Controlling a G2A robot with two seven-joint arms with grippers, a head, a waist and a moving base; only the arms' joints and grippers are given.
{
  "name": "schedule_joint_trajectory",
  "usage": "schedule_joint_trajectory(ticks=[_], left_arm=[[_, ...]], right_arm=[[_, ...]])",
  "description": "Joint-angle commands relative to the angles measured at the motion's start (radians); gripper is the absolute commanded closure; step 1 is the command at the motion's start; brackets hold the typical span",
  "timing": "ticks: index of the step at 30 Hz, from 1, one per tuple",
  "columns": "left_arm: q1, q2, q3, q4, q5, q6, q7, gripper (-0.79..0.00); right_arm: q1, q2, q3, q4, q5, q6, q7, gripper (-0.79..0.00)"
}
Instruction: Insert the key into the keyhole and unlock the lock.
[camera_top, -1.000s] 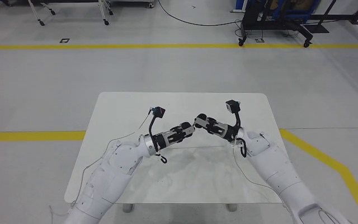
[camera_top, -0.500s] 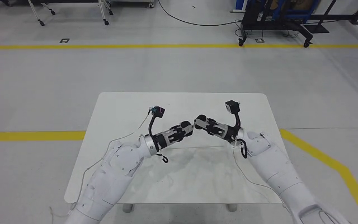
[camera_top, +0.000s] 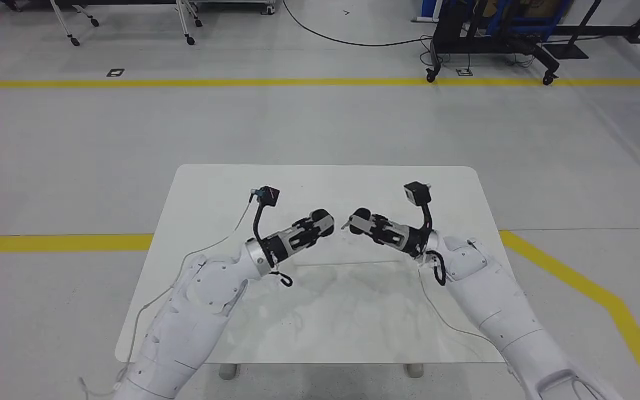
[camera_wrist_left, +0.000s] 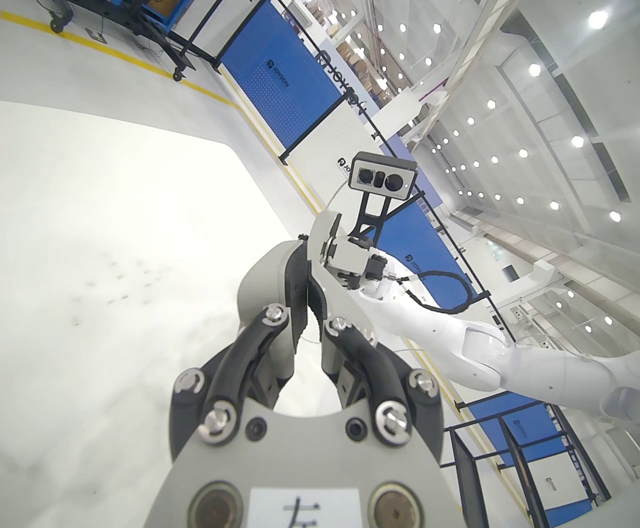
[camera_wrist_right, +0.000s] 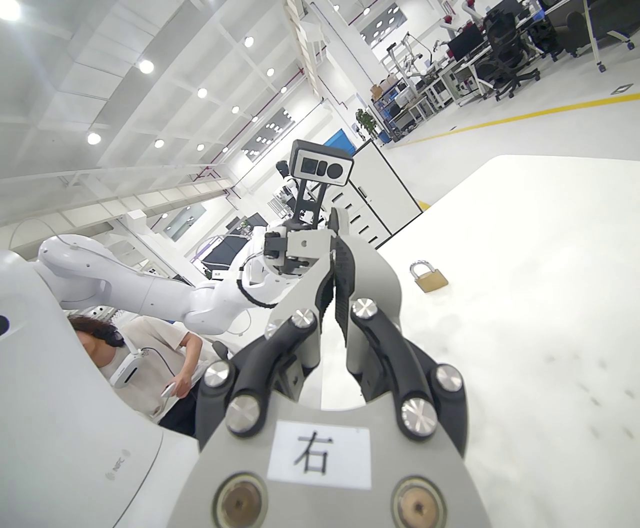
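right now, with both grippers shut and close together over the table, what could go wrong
Collision: the left gripper and right gripper sit tip to tip with only a small gap between them, so a small inward move could knock them together. Sliding lock: the padlock lies loose on the table, held by nothing, so a key pushed against it would likely shove it away. Both grippers are shut, and the right one holds the key.

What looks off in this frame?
One thing: the padlock lies loose on the table, apart from both grippers. The left gripper and right gripper face each other above the table, fingers shut. No damage or spill seen.
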Motion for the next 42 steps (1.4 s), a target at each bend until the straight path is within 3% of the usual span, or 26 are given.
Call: schedule_joint_trajectory(ticks=[1,4,5,6,8,11,21,31,33,34,40,42], left_arm=[[0.003,0.001,-0.003,-0.004,-0.005,-0.002,-0.001,0.000],[0.007,0.002,-0.002,-0.008,-0.009,-0.005,-0.010,0.000],[0.008,0.002,0.000,-0.007,-0.012,-0.006,-0.015,-0.052],[0.009,0.001,0.003,-0.006,-0.013,-0.007,-0.020,-0.268],[0.009,0.001,0.009,-0.006,-0.013,-0.015,-0.027,-0.379],[0.010,0.001,0.016,-0.005,-0.017,-0.026,-0.033,-0.425],[-0.003,-0.002,0.038,-0.001,-0.015,-0.029,-0.040,-0.329],[-0.017,-0.006,0.055,0.020,-0.010,-0.028,-0.037,-0.182],[-0.021,-0.007,0.057,0.026,-0.008,-0.028,-0.036,-0.089],[-0.022,-0.007,0.057,0.029,-0.011,-0.029,-0.035,0.000],[-0.032,-0.008,0.059,0.045,-0.014,-0.040,-0.039,0.000],[-0.035,-0.008,0.058,0.050,-0.018,-0.045,-0.041,0.000]], right_arm=[[-0.004,0.001,0.001,-0.006,0.006,0.000,0.006,0.000],[-0.009,0.002,0.005,-0.013,0.015,0.000,0.008,0.000],[-0.011,0.002,0.006,-0.014,0.015,0.000,0.009,0.000],[-0.011,0.002,0.007,-0.015,0.015,0.000,0.009,0.000],[-0.013,0.002,0.008,-0.016,0.017,0.000,0.010,0.000],[-0.014,0.001,0.006,-0.016,0.016,0.000,0.013,0.000],[-0.005,-0.004,-0.013,-0.006,0.026,0.000,0.029,0.000],[0.000,-0.005,-0.012,0.003,0.049,0.000,0.039,0.000],[0.001,-0.006,-0.013,0.006,0.053,0.000,0.042,0.000],[0.002,-0.006,-0.013,0.007,0.054,0.000,0.043,0.000],[0.007,-0.009,-0.017,0.015,0.064,0.000,0.047,0.000],[0.008,-0.009,-0.019,0.016,0.072,0.000,0.053,-0.369]])
